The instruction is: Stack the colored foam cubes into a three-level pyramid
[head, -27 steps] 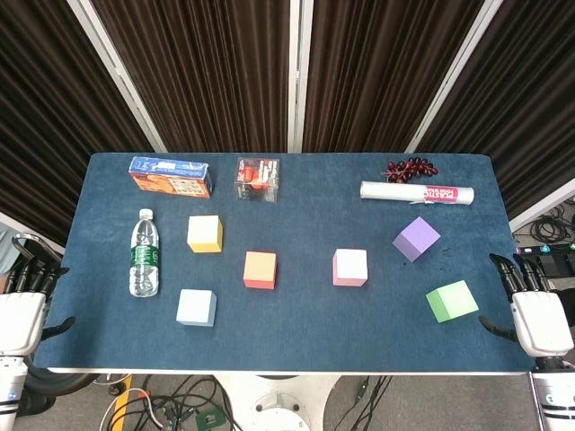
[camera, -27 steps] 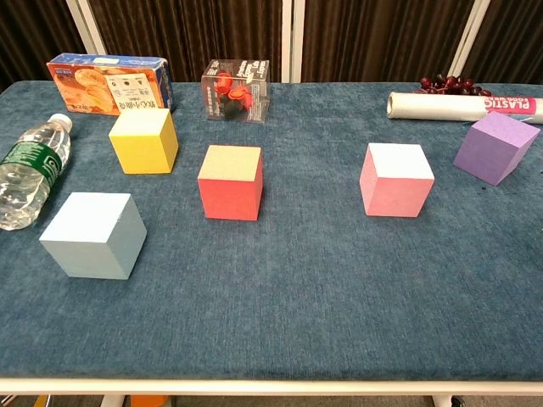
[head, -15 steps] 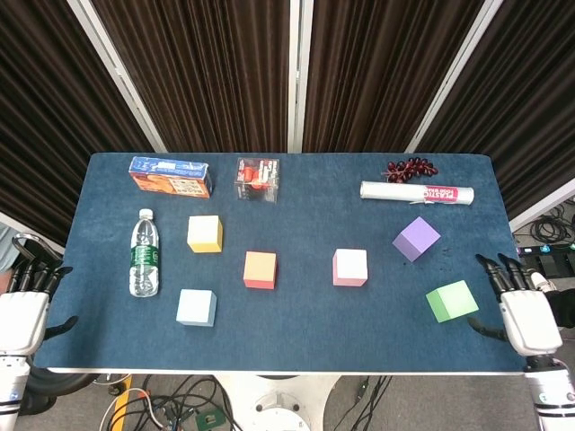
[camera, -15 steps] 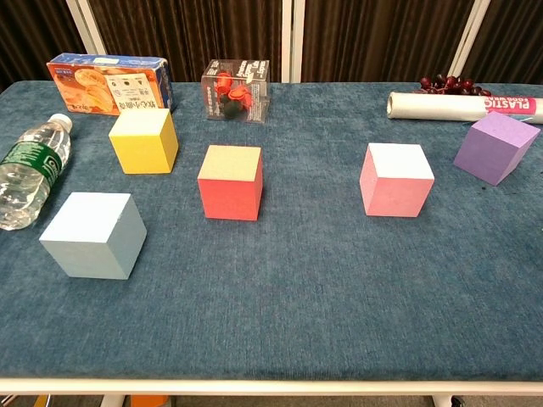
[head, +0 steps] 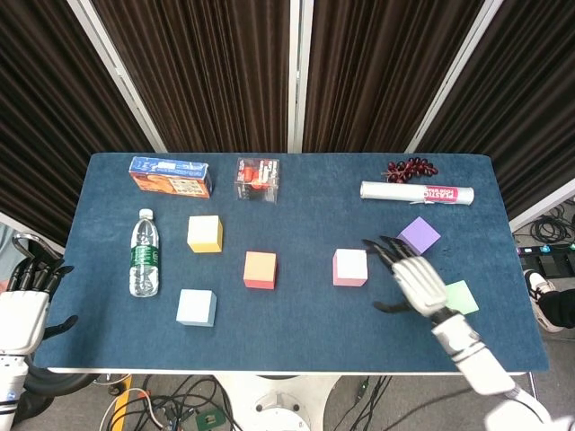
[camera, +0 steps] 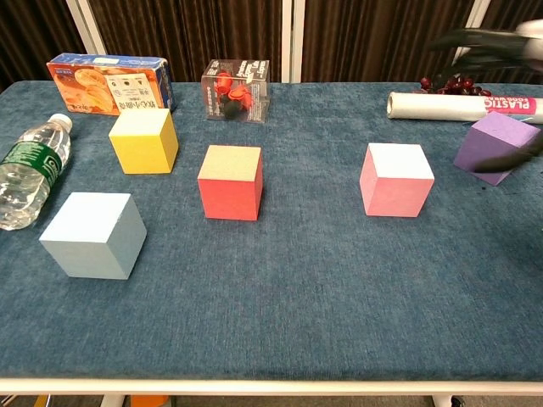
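Several foam cubes lie apart on the blue table (head: 296,189): yellow (head: 205,233), orange-red (head: 260,269), light blue (head: 196,307), pink (head: 349,267), purple (head: 419,235) and green (head: 462,295). My right hand (head: 415,280) hovers open over the table between the pink and green cubes, fingers spread and pointing toward the pink one, partly covering the green cube. In the chest view its blurred fingers (camera: 484,47) show at the top right, above the purple cube (camera: 495,147). My left hand (head: 22,310) hangs open off the table's left edge, holding nothing.
A water bottle (head: 144,252) lies at the left. Along the far edge stand an orange box (head: 170,176), a clear box with red items (head: 257,179), a white roll (head: 416,192) and dark grapes (head: 410,168).
My right hand has swung left from beyond the table's right edge to over the table, between the pink and green cubes. The left hand and all cubes stay put.
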